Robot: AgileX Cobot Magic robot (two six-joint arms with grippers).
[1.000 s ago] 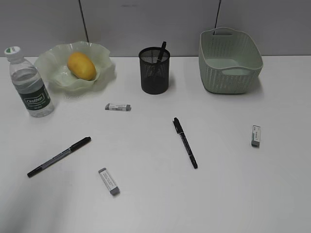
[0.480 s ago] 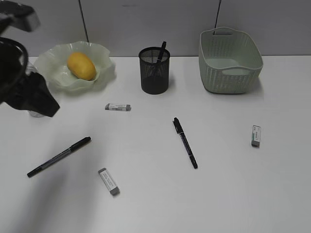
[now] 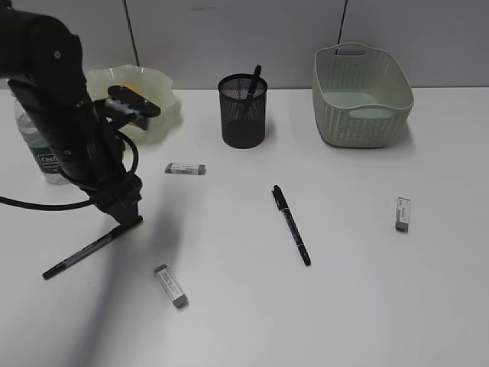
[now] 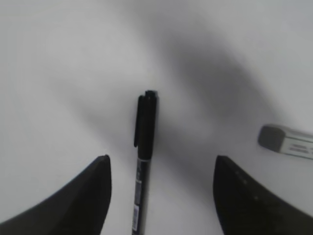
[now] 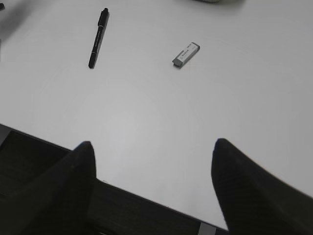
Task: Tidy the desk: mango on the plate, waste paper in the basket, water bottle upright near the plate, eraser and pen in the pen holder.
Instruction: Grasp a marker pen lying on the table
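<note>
My left gripper is open, low over the cap end of a black pen on the white desk. In the left wrist view the pen lies between the two fingers, nearer the left one. A second black pen lies mid-desk. Three erasers lie loose. The arm hides most of the mango in the green plate and part of the upright water bottle. My right gripper is open and empty over the desk's front edge. No waste paper shows.
The black mesh pen holder, with one pen in it, stands at the back centre. The green basket stands at the back right. The right wrist view shows the middle pen and an eraser.
My left arm has swung in from the left edge and come down over the left pen, now covering the mango and bottle. The objects have not moved.
</note>
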